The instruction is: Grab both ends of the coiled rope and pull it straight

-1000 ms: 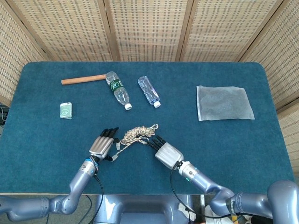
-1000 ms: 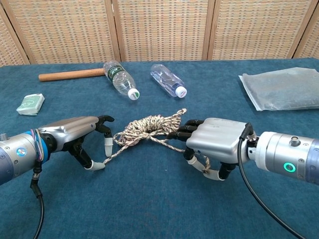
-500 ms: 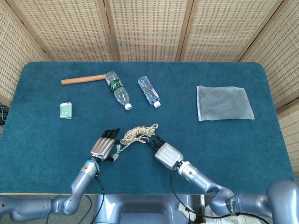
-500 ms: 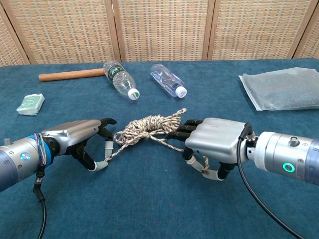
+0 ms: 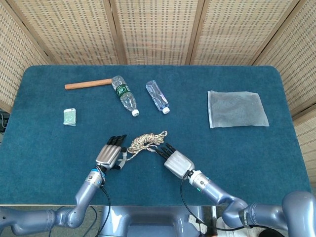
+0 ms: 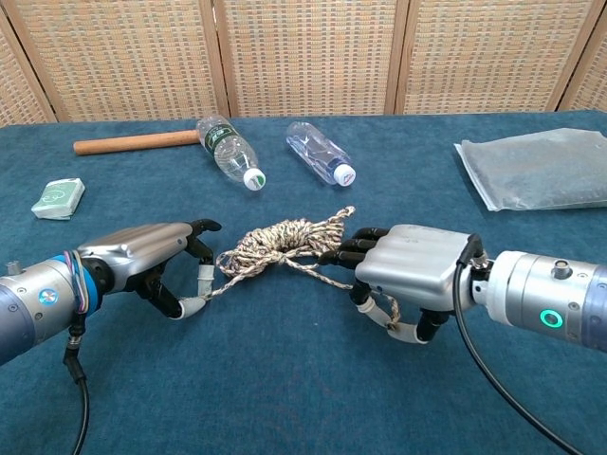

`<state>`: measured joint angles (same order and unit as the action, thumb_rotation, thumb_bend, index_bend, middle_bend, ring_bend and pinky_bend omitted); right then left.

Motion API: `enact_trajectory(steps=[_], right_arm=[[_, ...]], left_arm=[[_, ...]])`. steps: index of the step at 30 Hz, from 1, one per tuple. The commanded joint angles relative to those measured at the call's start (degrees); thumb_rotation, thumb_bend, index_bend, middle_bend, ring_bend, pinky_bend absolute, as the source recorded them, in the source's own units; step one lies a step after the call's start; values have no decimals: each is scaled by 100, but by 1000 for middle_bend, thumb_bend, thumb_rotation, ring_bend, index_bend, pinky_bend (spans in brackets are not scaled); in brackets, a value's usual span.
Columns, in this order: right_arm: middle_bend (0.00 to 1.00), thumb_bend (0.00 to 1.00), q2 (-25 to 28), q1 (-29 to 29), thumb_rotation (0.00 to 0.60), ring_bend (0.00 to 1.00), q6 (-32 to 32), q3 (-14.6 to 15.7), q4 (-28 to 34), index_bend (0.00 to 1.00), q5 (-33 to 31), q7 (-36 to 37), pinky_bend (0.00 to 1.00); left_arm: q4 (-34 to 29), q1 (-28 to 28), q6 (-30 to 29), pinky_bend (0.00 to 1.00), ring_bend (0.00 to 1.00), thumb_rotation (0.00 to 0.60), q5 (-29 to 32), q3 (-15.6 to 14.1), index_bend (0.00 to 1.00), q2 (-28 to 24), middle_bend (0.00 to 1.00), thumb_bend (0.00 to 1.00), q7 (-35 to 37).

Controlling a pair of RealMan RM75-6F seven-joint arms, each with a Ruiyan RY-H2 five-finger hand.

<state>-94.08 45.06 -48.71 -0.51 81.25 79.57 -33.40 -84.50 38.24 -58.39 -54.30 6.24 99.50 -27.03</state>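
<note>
On the blue felt table [image 6: 285, 398], the left hand [image 6: 142, 254] pinches one end of the coiled beige braided rope [image 6: 285, 242]. The right hand [image 6: 408, 275] clamps the other end, fingers curled around it.

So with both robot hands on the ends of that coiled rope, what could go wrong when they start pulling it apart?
1. The speckled beige coiled rope is still bunched in overlapping loops, so pulling may tighten a knot rather than straighten it.
2. The left robot hand seems to pinch its end only at the fingertips, so it could slip out.
3. The right robot hand hides its strand, so that hold is uncertain.
</note>
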Motion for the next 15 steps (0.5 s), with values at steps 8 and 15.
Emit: enact_trajectory(steps=[8,15], right_arm=[[0,585,1,-4,600,0,-19,-4,-5,643,17,29,0],[0,586,109,-31,600,0,-134,-44,44,645,80,130,0]], left_arm=[[15,-15,-89,0,0,600,-32,21,701,-7,0,427,-100],[129,-38,-184,0,0,600,-146,49,727,-159,0,431,-129]])
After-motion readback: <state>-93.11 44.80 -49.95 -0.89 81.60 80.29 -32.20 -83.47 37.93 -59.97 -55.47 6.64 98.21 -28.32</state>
